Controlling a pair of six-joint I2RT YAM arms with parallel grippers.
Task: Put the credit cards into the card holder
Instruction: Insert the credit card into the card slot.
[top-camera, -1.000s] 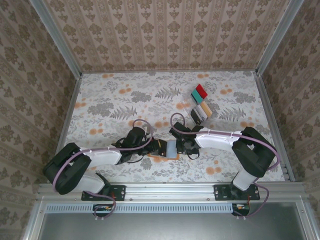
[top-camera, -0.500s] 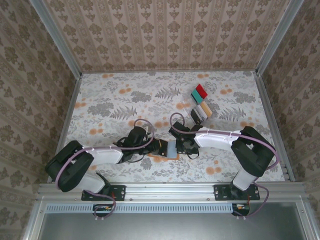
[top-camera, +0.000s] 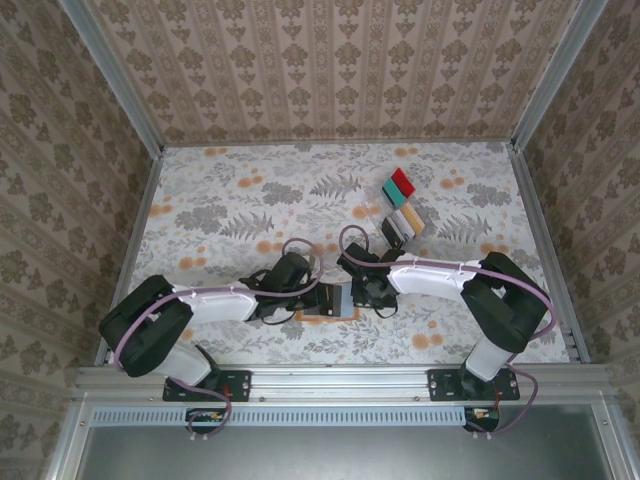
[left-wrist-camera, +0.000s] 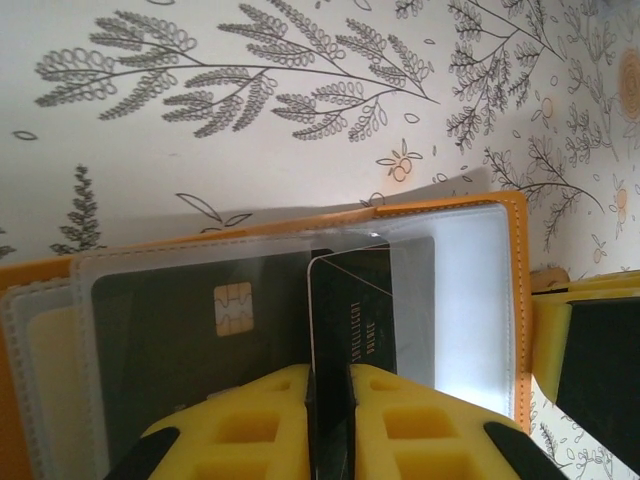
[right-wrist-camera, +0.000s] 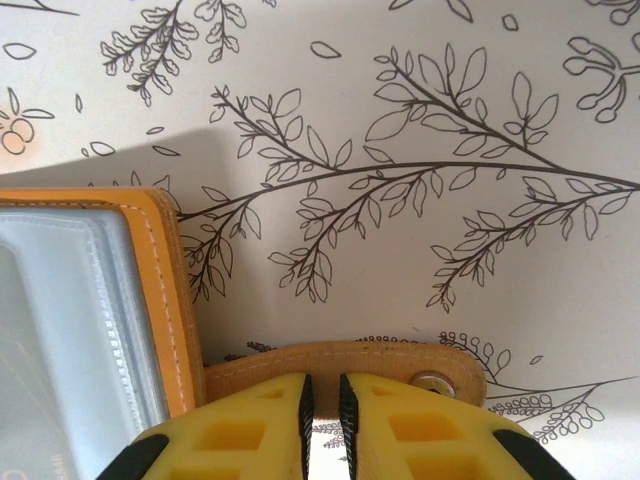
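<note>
The orange card holder (left-wrist-camera: 452, 206) lies open on the table, its clear sleeves facing up. My left gripper (left-wrist-camera: 330, 372) is shut on a dark card (left-wrist-camera: 365, 300) that stands edge-on and reaches partly into the right sleeve. Another dark card with a chip (left-wrist-camera: 180, 330) sits in the left sleeve. My right gripper (right-wrist-camera: 322, 378) is partly open around the holder's snap strap (right-wrist-camera: 380, 358), just right of the holder's edge (right-wrist-camera: 165, 280). From above, the left gripper (top-camera: 318, 297) and right gripper (top-camera: 360, 290) meet over the holder (top-camera: 338, 300). More credit cards (top-camera: 400, 205) lie fanned at the back right.
The fanned cards run from red (top-camera: 402, 181) and teal (top-camera: 392, 192) down to beige (top-camera: 413, 221) and black (top-camera: 393, 233). The floral tablecloth (top-camera: 230, 200) is bounded by metal rails and patterned walls. The right gripper's yellow finger (left-wrist-camera: 590, 340) sits close beside the holder's right edge.
My left gripper has moved slightly down toward the holder, carrying the dark card over the pale sleeve. The right arm has stayed in place.
</note>
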